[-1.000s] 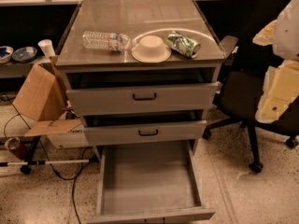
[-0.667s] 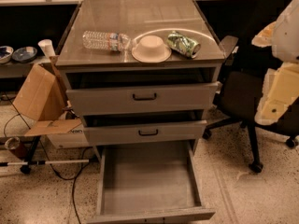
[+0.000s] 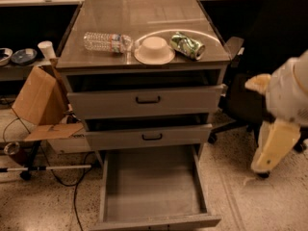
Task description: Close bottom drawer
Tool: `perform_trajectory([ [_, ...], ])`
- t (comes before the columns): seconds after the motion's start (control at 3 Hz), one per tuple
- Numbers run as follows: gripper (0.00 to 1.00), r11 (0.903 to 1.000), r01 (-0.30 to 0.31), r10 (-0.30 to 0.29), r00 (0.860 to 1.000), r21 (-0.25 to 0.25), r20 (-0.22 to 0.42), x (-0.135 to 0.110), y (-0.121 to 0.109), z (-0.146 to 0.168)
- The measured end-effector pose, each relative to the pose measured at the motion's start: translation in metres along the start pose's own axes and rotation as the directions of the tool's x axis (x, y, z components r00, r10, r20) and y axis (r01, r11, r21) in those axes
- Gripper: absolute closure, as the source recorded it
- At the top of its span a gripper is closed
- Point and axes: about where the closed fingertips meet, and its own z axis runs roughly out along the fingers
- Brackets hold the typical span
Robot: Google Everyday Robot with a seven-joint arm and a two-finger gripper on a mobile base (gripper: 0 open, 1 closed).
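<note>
One gripper (image 3: 275,148) lower, far right

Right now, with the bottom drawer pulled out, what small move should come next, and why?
Probably swing the gripper, which hangs to the right of the cabinet, down and left toward the front of the bottom drawer. That drawer stands fully out, and the gripper is well apart from it, so it cannot push yet.

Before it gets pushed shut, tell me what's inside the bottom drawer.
The bottom drawer shows only its bare grey floor. Its back end is hidden under the middle drawer. The claw hangs at right, apart.
</note>
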Motion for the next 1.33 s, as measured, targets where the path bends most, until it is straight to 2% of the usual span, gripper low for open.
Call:
perform_trajectory([
  [0.33, 0.0, 0.9994, -0.018, 0.021, 0.994, -0.03, 0.104, -0.004, 0.053, 0.079],
  [0.67, 0.0, 0.9911, -0.045, 0.064, 0.986, -0.125, 0.156, -0.011, 0.101, 0.173],
  [1.0, 0.0, 0.9552, -0.086, 0.135, 0.978, -0.283, 0.158, -0.014, 0.167, 0.282],
  [1.33, 0.0, 0.9235, -0.159, 0.22, 0.965, -0.349, 0.142, -0.001, 0.205, 0.32],
])
